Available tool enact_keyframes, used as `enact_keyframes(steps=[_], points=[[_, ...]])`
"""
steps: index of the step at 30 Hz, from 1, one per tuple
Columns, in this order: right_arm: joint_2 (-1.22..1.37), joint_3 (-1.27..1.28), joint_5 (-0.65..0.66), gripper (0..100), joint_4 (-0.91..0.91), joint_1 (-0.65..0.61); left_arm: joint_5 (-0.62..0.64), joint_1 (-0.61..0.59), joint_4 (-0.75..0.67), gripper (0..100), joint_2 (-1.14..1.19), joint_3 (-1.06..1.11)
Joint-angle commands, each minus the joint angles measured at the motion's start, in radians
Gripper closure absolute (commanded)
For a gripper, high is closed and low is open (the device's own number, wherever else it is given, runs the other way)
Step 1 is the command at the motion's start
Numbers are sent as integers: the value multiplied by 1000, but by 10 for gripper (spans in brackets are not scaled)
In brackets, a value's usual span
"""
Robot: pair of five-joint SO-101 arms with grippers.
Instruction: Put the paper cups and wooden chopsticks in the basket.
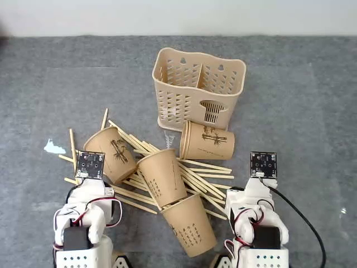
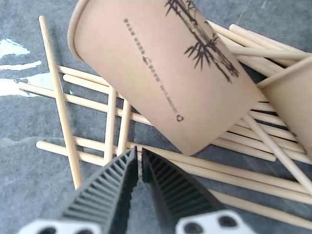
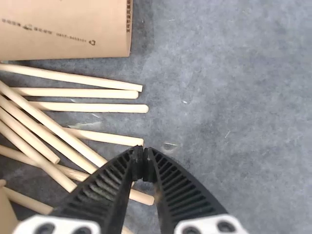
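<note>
Overhead, basket (image 1: pixel 178 103) upright nr cups (image 1: pixel 163 177)

Lower left, the left arm (image 1: pixel 83 226), and lower right, the right arm (image 1: pixel 257 226), wear white moulded shells, each capped by a black square camera board (image 1: pixel 90 165) and looped with red, black and white wires. A black cable (image 1: pixel 295 210) trails off the right arm. The left gripper (image 2: pixel 138 155) and right gripper (image 3: pixel 143 152) carry ribbed black jaws on white mounts.

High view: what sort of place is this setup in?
Probably a lab or workshop bench for robot practice: a grey mat-covered table against a plain wall, a left arm and right arm side by side, with staged paper cups, chopsticks and a basket.
</note>
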Motion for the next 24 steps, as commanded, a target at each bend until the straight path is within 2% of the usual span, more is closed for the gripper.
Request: enact_keyframes(steps=[1,15,18,24], points=[[-5,15,8,990,-18,10,-5,-5,2,986,3,-8],[-8,15,5,990,-18,7,-5,-5,2,986,3,-8],[-10,15,9,990,53,12,-5,-5,2,986,3,-8],[-12,-83,26,990,61,15,-5,-5,2,986,3,-8]])
